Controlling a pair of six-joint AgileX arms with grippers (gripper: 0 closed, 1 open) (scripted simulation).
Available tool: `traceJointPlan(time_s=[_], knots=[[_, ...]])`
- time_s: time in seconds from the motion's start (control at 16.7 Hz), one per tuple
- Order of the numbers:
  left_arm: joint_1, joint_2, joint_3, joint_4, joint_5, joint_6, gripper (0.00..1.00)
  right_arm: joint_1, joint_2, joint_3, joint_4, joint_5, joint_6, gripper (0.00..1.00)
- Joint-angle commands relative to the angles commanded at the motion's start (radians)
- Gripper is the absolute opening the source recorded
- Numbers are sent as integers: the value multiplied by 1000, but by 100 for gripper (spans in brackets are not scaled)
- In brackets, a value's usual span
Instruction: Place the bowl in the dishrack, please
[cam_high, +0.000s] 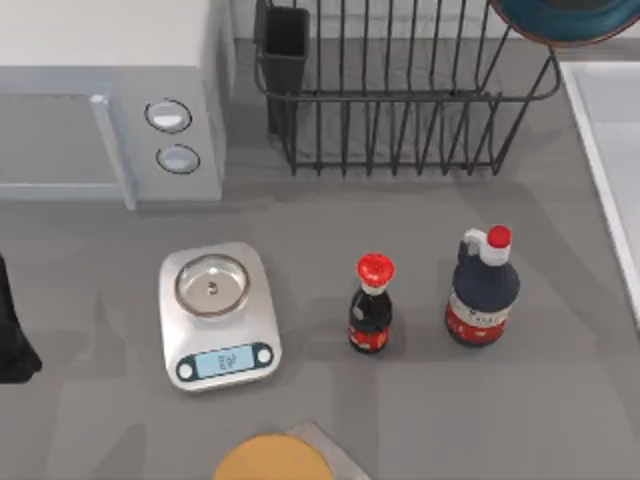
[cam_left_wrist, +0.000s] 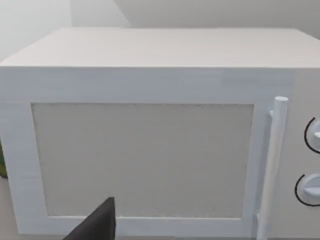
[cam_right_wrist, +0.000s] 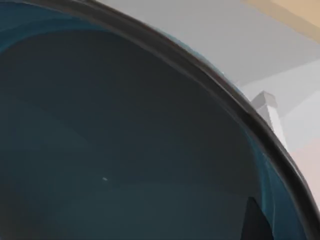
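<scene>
The bowl (cam_high: 565, 20), at the frame's upper right over the dishrack (cam_high: 400, 100), is judged ready for lowering between the bars; end effector state cannot be told.

The top view looks down on the table (cam_high: 400, 400). Left wrist faces the microwave (cam_left_wrist: 150, 150) close up; right wrist is pressed near the bowl (cam_right_wrist: 125, 150).

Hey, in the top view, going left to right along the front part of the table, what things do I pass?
Kitchen scale → small red-capped bottle → larger dark bottle.
</scene>
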Motion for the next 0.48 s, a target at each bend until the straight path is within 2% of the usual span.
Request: traceJointPlan(time_s=[0.3,0.48], knots=[[0,0,0,0,0,0,100,363,-59,-64,338,239,142,0],[0,0,0,0,0,0,100,510,-86,-94,476,334,198,0]])
